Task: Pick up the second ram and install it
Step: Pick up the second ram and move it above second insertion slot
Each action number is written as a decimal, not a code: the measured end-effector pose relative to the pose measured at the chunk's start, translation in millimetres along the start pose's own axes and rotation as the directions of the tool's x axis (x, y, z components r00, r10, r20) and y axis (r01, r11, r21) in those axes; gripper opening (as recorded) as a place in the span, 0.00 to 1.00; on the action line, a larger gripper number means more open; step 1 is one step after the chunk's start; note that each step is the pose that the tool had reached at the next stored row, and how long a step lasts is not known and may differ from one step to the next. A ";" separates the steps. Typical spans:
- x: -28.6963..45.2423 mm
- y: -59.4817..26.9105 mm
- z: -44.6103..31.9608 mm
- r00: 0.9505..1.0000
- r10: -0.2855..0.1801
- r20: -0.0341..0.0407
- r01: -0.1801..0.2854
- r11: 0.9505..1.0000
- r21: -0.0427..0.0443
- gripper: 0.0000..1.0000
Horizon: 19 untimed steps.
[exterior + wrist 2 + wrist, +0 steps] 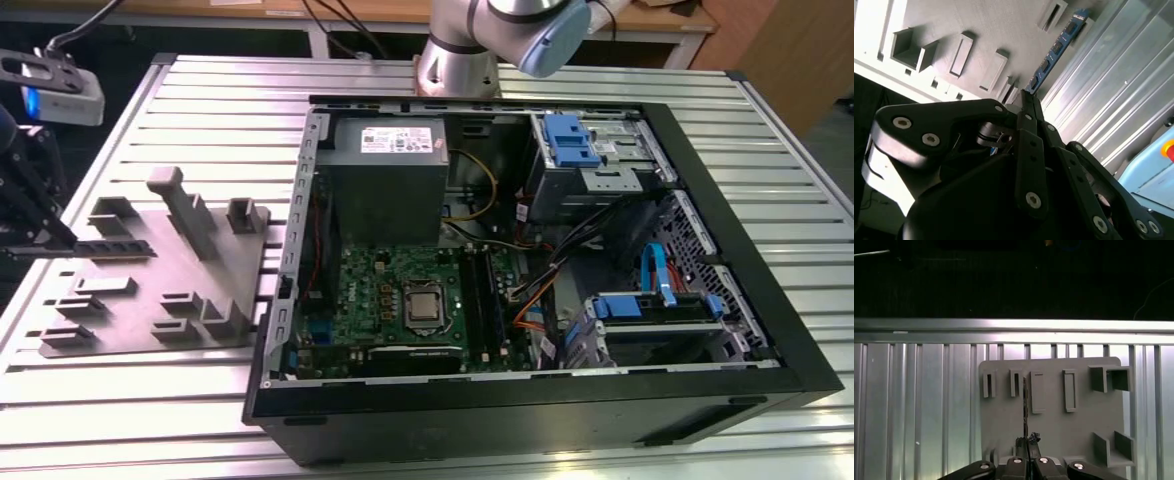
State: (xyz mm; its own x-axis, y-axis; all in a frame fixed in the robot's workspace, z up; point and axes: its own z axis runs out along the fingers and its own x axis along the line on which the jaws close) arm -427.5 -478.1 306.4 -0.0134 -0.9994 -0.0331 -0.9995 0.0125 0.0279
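In the exterior view the arm's base [461, 55] stands behind the open computer case [534, 400]. The end effector [64, 248] hangs at the exterior view's left edge over the one gray fixture plate [160, 300], with the ribbed worktop [134, 400] bare around it.

In the second wrist view the end effector [1026, 97] is clamped on one end of the single second ram [1056, 47], which stands on edge by the plate's pockets.

In the first wrist view the second ram [1025, 405] shows edge-on within a row of four narrow pockets [1070, 390].
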 end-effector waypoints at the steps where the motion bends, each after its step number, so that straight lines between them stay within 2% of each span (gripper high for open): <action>1: -0.1 0.1 -3.0 1.000 0.000 0.000 0.000 1.000 0.000 0.11; 19: -2.1 1.7 -62.6 1.000 0.005 0.000 -0.005 1.000 0.000 0.11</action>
State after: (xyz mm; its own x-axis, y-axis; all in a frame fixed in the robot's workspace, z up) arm -427.5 -478.1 369.1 -0.0183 -0.9993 -0.0332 -0.9995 0.0174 0.0276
